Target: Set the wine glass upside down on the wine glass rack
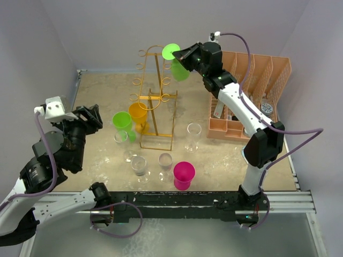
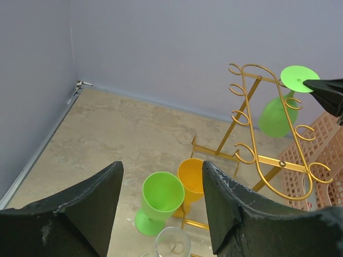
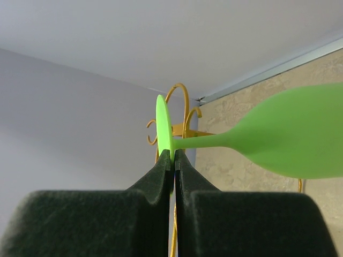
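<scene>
My right gripper (image 1: 184, 55) is shut on the round foot of a green wine glass (image 1: 179, 68). The glass hangs bowl down, high beside the top right of the gold wire rack (image 1: 155, 99). In the right wrist view the pads (image 3: 163, 171) pinch the foot's edge, the bowl (image 3: 289, 140) points right and the rack's hooks (image 3: 182, 115) sit just behind. The left wrist view shows the glass (image 2: 278, 112) at the rack's upper hooks (image 2: 268, 128). My left gripper (image 1: 88, 118) is open and empty, raised at the left.
Around the rack's base stand a green cup (image 1: 122, 122), an orange cup (image 1: 138, 115), four clear glasses (image 1: 193, 136) and a magenta cup (image 1: 184, 175). A peach mesh organizer (image 1: 252, 96) stands at the right. Walls close the left, back and right.
</scene>
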